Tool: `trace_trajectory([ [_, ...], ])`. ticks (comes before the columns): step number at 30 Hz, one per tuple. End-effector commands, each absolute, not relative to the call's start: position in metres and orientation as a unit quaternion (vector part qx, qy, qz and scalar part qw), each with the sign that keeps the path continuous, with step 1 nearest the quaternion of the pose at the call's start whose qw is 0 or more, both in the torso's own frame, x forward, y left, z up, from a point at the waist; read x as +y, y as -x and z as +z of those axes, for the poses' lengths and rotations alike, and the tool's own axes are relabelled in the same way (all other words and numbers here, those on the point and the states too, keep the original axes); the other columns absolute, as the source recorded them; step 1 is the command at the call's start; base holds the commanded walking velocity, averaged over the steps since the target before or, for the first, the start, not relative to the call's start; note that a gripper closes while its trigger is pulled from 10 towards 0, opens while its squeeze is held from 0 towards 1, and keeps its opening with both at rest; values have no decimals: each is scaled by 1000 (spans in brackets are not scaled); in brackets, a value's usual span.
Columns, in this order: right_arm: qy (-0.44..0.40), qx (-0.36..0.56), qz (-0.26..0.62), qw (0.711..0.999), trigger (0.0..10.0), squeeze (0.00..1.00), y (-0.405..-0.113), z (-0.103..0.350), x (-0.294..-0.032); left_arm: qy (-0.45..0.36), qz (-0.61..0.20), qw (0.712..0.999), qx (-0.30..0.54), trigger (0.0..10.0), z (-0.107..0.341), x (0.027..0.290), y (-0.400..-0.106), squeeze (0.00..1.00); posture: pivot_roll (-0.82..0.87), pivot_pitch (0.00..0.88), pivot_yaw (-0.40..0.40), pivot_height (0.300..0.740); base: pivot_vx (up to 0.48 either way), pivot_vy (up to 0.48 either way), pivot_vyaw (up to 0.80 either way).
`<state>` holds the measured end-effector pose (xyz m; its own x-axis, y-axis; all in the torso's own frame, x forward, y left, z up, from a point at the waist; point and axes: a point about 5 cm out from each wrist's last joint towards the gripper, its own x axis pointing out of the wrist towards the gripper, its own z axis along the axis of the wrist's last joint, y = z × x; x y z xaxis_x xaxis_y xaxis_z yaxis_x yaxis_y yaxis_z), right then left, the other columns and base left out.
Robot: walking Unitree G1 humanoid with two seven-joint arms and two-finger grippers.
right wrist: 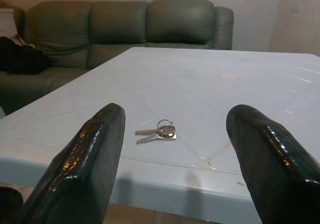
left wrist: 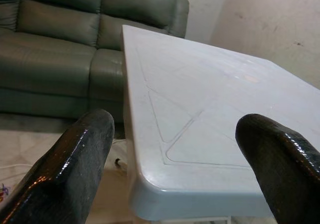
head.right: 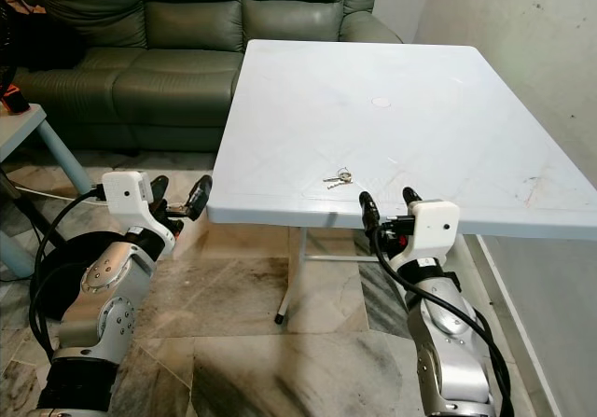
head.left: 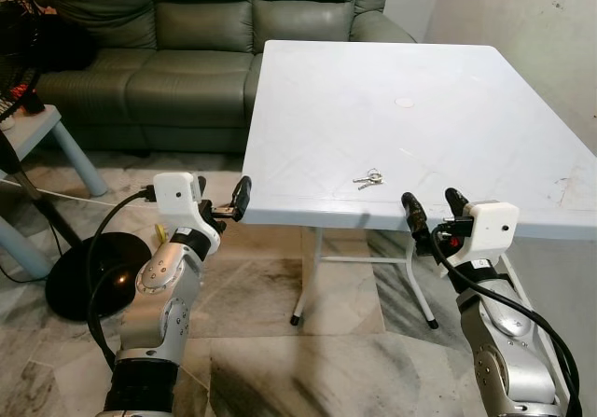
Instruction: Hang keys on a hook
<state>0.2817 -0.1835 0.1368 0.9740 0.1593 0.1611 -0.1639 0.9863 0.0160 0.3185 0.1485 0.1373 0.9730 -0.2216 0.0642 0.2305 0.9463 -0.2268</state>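
A small bunch of keys (head.left: 368, 179) on a ring lies flat on the white plastic table (head.left: 410, 72), close to its front edge; the same keys (right wrist: 158, 132) lie on the tabletop in the right wrist view. My right gripper (head.left: 435, 208) is open at the table's front edge, a short way right of and nearer than the keys, with nothing between its fingers. My left gripper (head.left: 221, 201) is open and empty beside the table's front left corner (left wrist: 150, 194).
A green leather sofa (head.left: 187, 34) stands behind the table on the left. A fan's black round base (head.left: 93, 272) and cable sit on the marble floor at the left, next to a pale blue side table (head.left: 37, 132). A bare wall (head.left: 532, 25) rises at the right.
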Motion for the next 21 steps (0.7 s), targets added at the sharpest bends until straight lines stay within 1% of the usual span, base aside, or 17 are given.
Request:
trace_trajectory([
  [1, -16, -85, 84, 993, 10000, 0, -282, 138, -184, 110, -123, 986, -12, 10000, 137, 147, -320, 0, 77, 32, -8, 740, 0, 0, 0],
  [19, -15, -97, 93, 991, 10000, 0, -287, 143, -184, 118, -118, 986, -17, 10000, 144, 144, -328, 0, 81, 48, -1, 740, 0, 0, 0],
  [21, -16, -97, 93, 991, 10000, 0, -288, 143, -183, 118, -117, 986, -16, 10000, 144, 144, -329, 0, 81, 48, -1, 740, 259, 0, 0],
])
